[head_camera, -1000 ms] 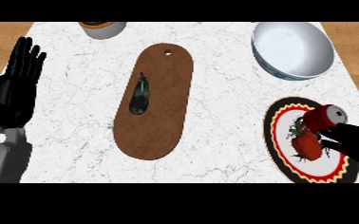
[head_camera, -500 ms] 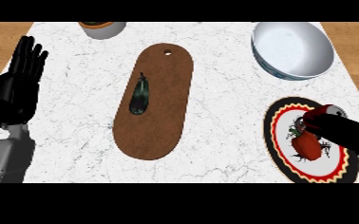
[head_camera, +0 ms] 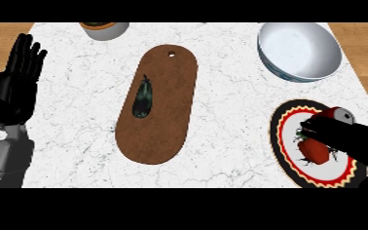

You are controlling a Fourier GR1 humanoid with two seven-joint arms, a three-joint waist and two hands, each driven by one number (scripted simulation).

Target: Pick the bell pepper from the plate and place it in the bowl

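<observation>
Head view: right robot hand point(head_camera: 335, 132) curls over bell pepper point(head_camera: 315, 148) on plate point(head_camera: 286, 146).

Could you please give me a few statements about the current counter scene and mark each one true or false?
1. The bell pepper lies on the plate. True.
2. The bowl already holds the pepper. False: nothing shows inside the bowl.
3. The right hand is over the plate, at the pepper. True.
4. The left hand holds the dark vegetable. False: it rests open at the left edge, and the vegetable lies on the cutting board.
5. The cutting board lies between the left hand and the plate. True.
</observation>
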